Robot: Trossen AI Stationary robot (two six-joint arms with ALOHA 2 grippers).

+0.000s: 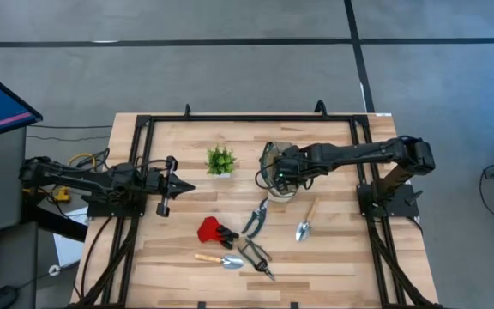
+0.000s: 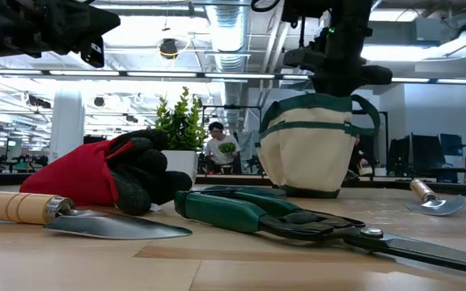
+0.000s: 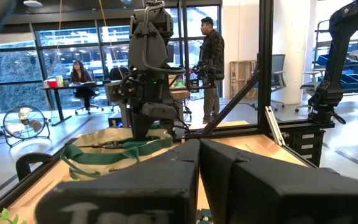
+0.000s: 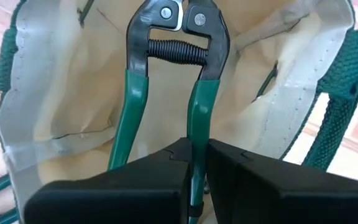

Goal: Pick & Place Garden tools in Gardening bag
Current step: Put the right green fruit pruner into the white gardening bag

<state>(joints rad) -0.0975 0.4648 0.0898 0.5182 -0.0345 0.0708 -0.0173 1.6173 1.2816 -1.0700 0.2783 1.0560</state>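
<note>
Right claw point(image 4: 194, 155) is clamped on one green handle of a pair of green-handled pruners point(image 4: 178, 74), holding them head-down inside the open mouth of the gardening bag point(image 4: 73, 112), so the step in hand looks like the drop of this tool into the bag. In the high view the bag point(image 1: 274, 165) sits just right of the desk's point(image 1: 333, 257) centre toward twelve o'clock, with the right claw point(image 1: 280, 174) directly over it and the small potted plant point(image 1: 220, 160) at its nine o'clock. The next move, as I judge it, calls for lowering a little further so the pruner head clears the beige lining, then parting the fingers and lifting straight up without snagging a green loop handle point(image 4: 337, 106). Left claw point(image 1: 177, 186) waits at the desk's nine o'clock edge, fingers together and holding nothing. Remaining tools lie toward six o'clock: a red-and-black piece point(image 1: 213, 230) (it reads as a glove in the low view), a wooden-handled trowel point(image 1: 219, 259), another trowel point(image 1: 305, 221), grey shears point(image 1: 256, 217) and a second pair of shears point(image 1: 256, 257). Much of the task looks undone.
</note>
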